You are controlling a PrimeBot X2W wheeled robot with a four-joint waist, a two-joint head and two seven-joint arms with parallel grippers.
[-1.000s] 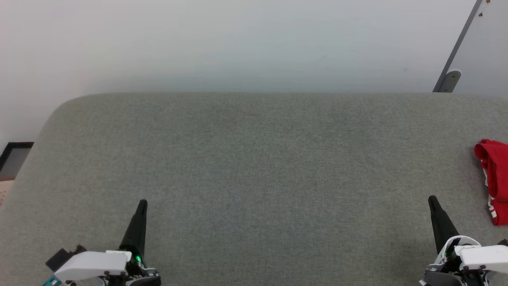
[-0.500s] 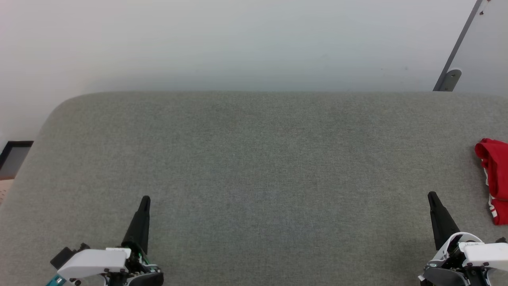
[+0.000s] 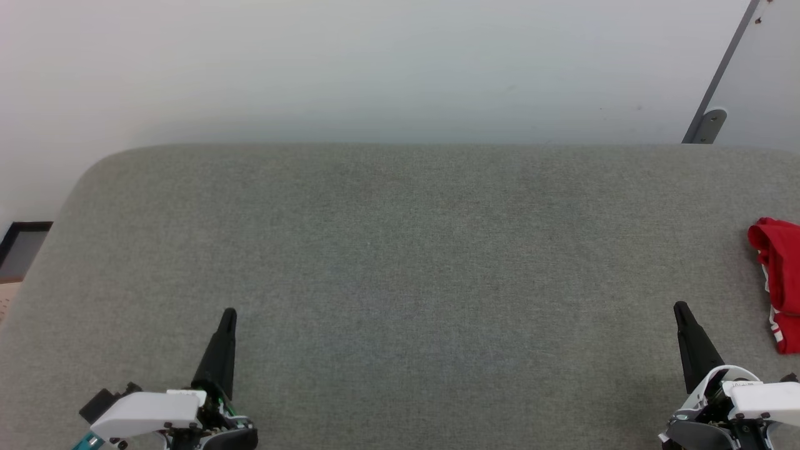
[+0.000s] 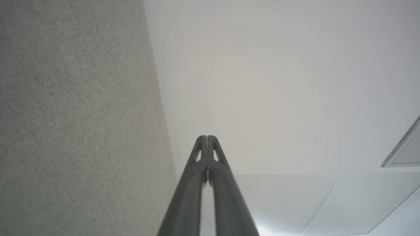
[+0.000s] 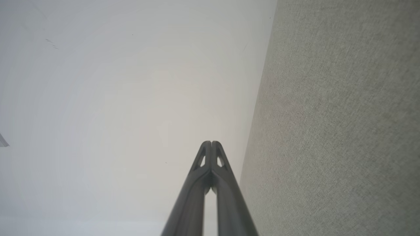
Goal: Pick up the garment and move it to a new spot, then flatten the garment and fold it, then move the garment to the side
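- A dark frame [image 3: 22, 247] is showing past the left end of the grey padded surface [image 3: 400, 250], well apart from the work.
- The left gripper [image 3: 229, 314] is pointing forward at the near left, with its fingers pressed together and gripping nothing.
- The right gripper [image 3: 680, 307] is pointing forward at the near right, likewise closed and empty.
- The garment [image 3: 778, 281] is lying folded at the surface's right side, partly cut off by the head view. It is lying to the right of the right gripper and a little beyond it, and its visible part is running far to near.
- The right arm is sitting much nearer, and nothing is lying between.

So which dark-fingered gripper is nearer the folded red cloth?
The right dark-fingered gripper: the red garment lies just off to its right; the left gripper sits far across.
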